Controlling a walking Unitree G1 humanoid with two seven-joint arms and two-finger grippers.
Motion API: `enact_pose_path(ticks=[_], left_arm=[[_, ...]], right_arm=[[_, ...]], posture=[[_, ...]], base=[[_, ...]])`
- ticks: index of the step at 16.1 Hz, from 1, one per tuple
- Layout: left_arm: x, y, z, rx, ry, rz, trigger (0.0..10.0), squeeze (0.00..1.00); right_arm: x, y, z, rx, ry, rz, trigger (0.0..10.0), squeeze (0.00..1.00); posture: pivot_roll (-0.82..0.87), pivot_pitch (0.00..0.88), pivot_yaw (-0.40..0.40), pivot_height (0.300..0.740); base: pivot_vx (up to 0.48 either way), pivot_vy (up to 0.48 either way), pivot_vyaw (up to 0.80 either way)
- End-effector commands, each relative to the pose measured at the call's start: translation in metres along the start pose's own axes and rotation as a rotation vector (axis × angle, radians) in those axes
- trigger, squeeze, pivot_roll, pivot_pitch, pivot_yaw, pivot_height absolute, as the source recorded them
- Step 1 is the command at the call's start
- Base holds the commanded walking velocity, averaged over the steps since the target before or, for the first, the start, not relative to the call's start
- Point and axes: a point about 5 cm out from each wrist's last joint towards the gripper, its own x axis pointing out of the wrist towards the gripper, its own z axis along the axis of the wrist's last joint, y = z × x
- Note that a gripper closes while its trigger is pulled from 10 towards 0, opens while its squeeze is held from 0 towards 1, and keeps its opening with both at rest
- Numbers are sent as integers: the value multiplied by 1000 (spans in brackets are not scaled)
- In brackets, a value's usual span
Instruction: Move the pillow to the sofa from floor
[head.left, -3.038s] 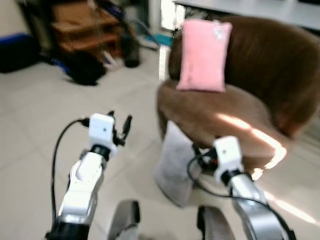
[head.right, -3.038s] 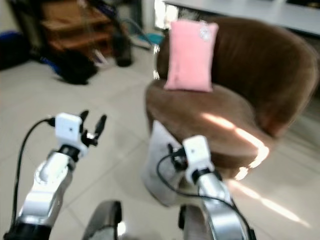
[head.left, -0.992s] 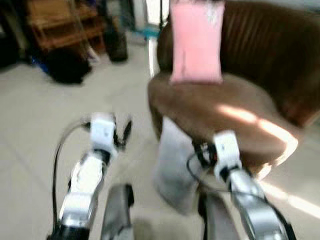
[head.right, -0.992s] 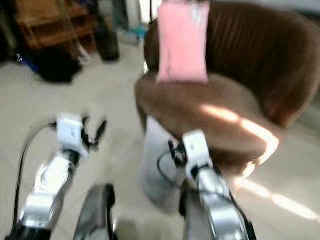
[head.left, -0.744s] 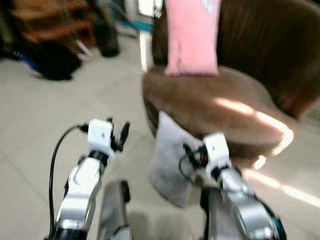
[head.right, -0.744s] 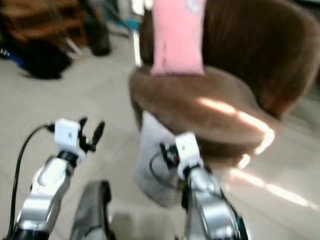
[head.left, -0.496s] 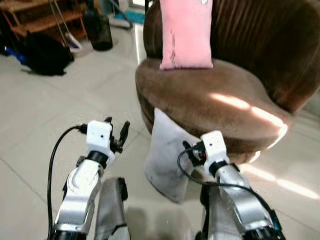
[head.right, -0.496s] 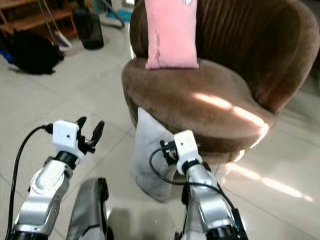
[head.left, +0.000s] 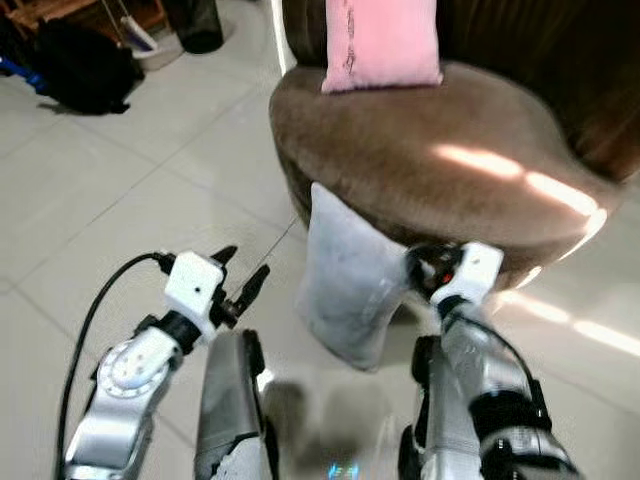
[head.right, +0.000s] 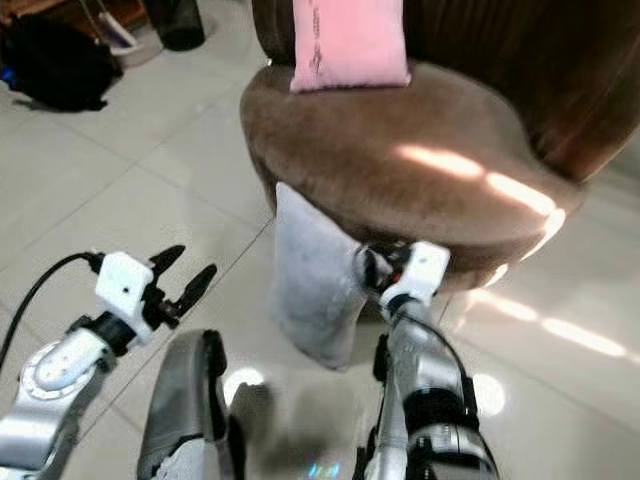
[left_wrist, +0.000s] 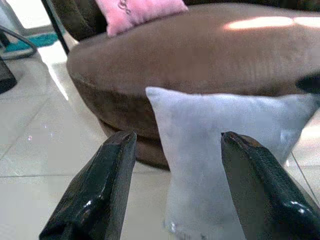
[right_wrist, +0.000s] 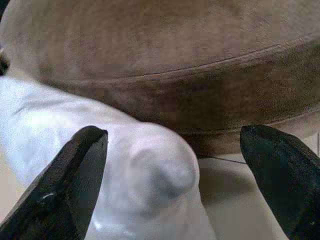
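Observation:
A grey pillow (head.left: 345, 290) stands on edge on the tiled floor and leans against the base of the round brown sofa (head.left: 400, 150). My left gripper (head.left: 243, 270) hovers open a short way left of the pillow, and in the left wrist view the pillow (left_wrist: 225, 150) shows between and beyond its fingers. My right gripper (head.right: 372, 268) is at the pillow's upper right edge, close to the sofa base. It is open in the right wrist view, with a rounded corner of the pillow (right_wrist: 115, 150) between its fingers (right_wrist: 75, 170).
A pink pillow (head.left: 380, 45) leans upright on the sofa seat. A black bag (head.left: 85, 65) and a dark bin (head.left: 195, 12) sit on the floor at the far left. My own legs (head.left: 230, 410) show at the bottom. Open tiled floor lies to the left.
The camera has come closer and tilted down. My right gripper has reached forward to the grey pillow's upper right edge. The left gripper stays open to the pillow's left.

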Motion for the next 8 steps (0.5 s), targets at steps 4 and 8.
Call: enact_pose_path(ticks=[4,8], left_arm=[[-5,5,16,27,-14,-73,10000,0],[-10,-1,15,6,-4,-102,10000,0]], right_arm=[[12,-17,17,338,-96,-171,10000,1000],[8,-4,-8,390,24,-81,10000,1000]], posture=[[146,291,106,495],[137,301,113,495]], base=[[0,0,0],[0,0,0]])
